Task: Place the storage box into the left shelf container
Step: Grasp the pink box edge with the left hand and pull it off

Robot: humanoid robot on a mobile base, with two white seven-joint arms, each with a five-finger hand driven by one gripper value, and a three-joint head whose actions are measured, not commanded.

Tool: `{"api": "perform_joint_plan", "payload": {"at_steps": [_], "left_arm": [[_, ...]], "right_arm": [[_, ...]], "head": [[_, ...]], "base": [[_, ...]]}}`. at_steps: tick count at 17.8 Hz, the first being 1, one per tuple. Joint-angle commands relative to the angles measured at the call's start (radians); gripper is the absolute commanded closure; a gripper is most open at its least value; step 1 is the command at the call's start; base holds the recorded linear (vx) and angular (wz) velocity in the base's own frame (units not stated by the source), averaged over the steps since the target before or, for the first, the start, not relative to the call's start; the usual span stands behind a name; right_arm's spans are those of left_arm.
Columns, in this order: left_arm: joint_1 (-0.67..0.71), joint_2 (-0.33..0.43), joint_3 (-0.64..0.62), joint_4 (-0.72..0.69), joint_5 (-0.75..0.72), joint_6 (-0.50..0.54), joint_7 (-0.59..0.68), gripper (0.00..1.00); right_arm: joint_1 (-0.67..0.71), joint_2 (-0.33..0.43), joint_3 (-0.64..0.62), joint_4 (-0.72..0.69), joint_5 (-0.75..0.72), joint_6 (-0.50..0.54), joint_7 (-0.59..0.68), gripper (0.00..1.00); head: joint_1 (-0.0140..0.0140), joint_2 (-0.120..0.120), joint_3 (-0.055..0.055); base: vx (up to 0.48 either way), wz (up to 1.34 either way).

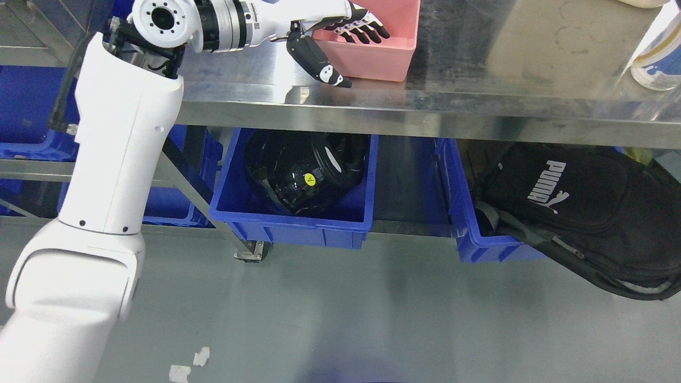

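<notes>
The pink storage box [372, 61] stands on the steel table [479, 106] near its front edge, at the top middle of the head view. My left arm rises from the lower left, and my left hand [346, 50] is at the box's near-left corner. Its black fingers [364, 32] reach over the rim into the box, while the thumb [322, 64] lies outside along the front wall. The fingers are fairly straight and spread, straddling the wall without closing on it. Blue shelf containers [26, 117] sit on a rack at the far left. My right arm is out of view.
Under the table a blue bin [298, 226] holds a black shiny object, and another blue bin [468, 223] holds a black backpack [574, 207] that spills out. A white and blue canister [659, 58] stands at the table's right. White scraps [189, 364] lie on the grey floor.
</notes>
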Motion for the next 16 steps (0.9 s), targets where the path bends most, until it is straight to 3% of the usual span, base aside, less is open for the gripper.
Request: {"api": "perform_joint_plan", "payload": {"at_steps": [1,5,8,13,16], "left_arm": [[0.007,-0.080,0.049,0.107,-0.006,-0.009,-0.035,0.52],[0.013,-0.081,0.141,0.109,0.005,-0.095,-0.081,0.81],[0.039,-0.097,0.226,0.109,0.034,-0.163,-0.096,0.97],[0.053,-0.108,0.470,0.106,0.178,-0.161,-0.093,1.00],[0.098,-0.108,0.492,0.089,0.331,-0.169,-0.034,1.00]], "right_arm": [[-0.003,-0.017,0.000,-0.017,-0.021,-0.001,-0.002,0.00],[-0.005,-0.017,0.000,-0.017,-0.021,0.001,-0.001,0.00],[-0.003,-0.017,0.000,-0.017,-0.021,0.001,-0.001,0.00],[-0.003,-0.017,0.000,-0.017,-0.021,0.001,-0.001,0.00],[-0.003,-0.017,0.000,-0.017,-0.021,0.001,-0.001,0.00]], "head": [[0.0000,0.000,0.000],[0.0000,0.000,0.000],[0.0000,0.001,0.000],[0.0000,0.001,0.000],[0.0000,0.002,0.000]], "base": [[0.003,0.09],[0.007,0.08],[0.009,0.16],[0.011,0.07],[-0.006,-0.02]]}}
